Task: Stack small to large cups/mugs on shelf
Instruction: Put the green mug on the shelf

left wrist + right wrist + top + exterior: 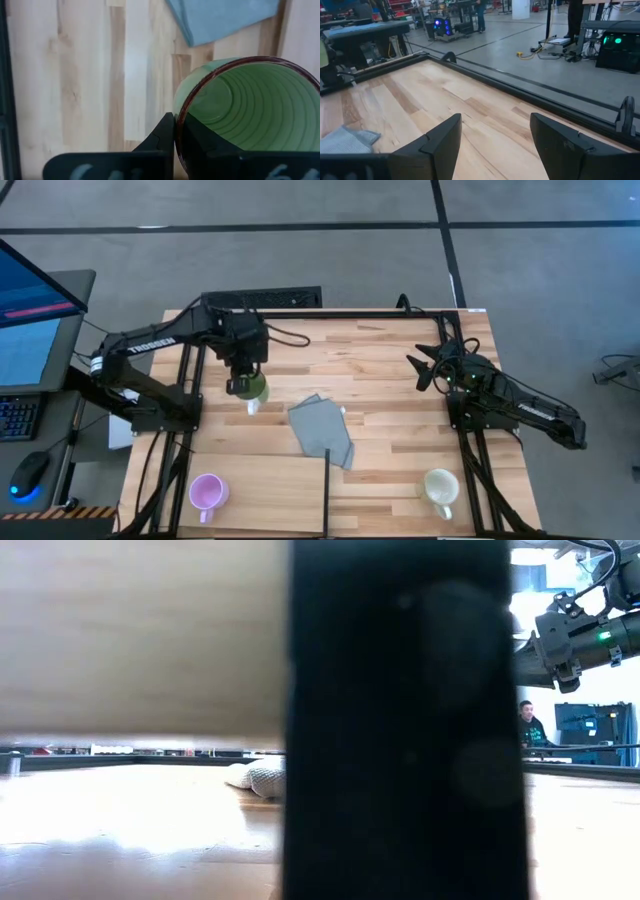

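The left claw [243, 385] is clamped tight on the green mug's [254, 389] rim, above the bench. The right claw [420, 370] hangs wide open and empty near the bench's right edge.

I am working in a robotics lab or workshop hall. My plank table [400, 370] stands on a bare grey concrete floor [300, 250] marked with dark lines. Beside the table's left edge sits a desk with a monitor [30, 310], keyboard [15, 415] and mouse [30, 472]. Beyond the table I see benches [365, 30], lit electronics [615, 45], floor cables [540, 50] and a person [530, 725] seated far off.
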### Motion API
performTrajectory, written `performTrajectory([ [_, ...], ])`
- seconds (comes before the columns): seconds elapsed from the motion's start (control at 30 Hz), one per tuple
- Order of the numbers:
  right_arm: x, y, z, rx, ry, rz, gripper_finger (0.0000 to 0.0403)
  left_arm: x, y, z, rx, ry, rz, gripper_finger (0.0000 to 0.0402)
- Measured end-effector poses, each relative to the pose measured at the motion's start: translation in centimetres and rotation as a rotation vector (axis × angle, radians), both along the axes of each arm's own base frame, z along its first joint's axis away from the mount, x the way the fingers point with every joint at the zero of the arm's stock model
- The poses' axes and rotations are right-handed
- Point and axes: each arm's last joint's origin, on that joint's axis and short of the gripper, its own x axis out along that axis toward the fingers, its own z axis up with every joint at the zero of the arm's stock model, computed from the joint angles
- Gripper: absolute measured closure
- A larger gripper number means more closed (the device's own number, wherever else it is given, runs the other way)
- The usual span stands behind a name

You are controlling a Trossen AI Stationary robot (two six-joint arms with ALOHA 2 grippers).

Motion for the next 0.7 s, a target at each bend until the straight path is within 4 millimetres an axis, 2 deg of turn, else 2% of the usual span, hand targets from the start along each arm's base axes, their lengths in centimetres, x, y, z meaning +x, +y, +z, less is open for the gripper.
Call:
performTrajectory([
  [0.4, 0.0, 0.0, 0.0, 0.001, 0.000, 0.000, 0.0143, 0.6, -4.0, 0.0, -0.014, 0.004, -0.010, 0.0401],
  [0.7, 0.0, 0.0, 0.0, 0.001, 0.000, 0.000, 0.0143, 0.7, -8.1, -0.1, -0.021, -0.019, -0.028, 0.0401],
])
